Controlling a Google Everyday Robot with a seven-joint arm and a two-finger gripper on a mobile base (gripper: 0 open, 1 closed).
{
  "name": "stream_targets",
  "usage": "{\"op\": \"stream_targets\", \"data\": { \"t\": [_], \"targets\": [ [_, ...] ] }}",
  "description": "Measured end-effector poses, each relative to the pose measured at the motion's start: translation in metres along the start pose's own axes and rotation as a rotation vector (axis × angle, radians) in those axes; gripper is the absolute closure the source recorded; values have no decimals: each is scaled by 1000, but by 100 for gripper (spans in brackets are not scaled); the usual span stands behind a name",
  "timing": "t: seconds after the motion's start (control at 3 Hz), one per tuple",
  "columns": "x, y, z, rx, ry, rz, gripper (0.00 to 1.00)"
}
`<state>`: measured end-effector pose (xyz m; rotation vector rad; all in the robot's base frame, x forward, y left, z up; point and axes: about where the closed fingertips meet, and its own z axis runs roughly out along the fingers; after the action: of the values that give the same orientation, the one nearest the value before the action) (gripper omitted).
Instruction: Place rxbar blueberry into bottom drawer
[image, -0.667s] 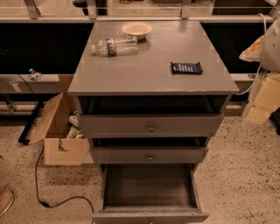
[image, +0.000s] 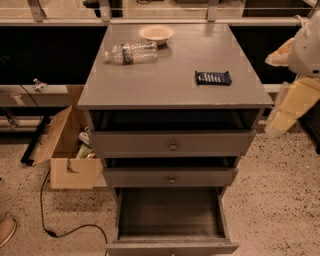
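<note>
Grey cabinet top (image: 170, 65) bears rxbar blueberry (image: 213, 77); tool (image: 284, 114) far right

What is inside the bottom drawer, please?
The bottom drawer stands open, its visible floor bare; its rear, under the middle drawer, is hidden. The rxbar blueberry lies on the cabinet top; the gripper hangs to its right.

The cabinet top (image: 170, 87) bears rxbar blueberry (image: 213, 77), bottle (image: 131, 53) and bowl (image: 156, 34); gripper (image: 282, 117) hangs beside it.
</note>
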<state>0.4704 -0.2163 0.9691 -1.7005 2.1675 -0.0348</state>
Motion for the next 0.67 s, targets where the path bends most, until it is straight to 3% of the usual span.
{"op": "stream_targets", "data": {
  "t": [0.67],
  "targets": [
    [-25,-87,71,-24,-167,30,0]
  ]
}}
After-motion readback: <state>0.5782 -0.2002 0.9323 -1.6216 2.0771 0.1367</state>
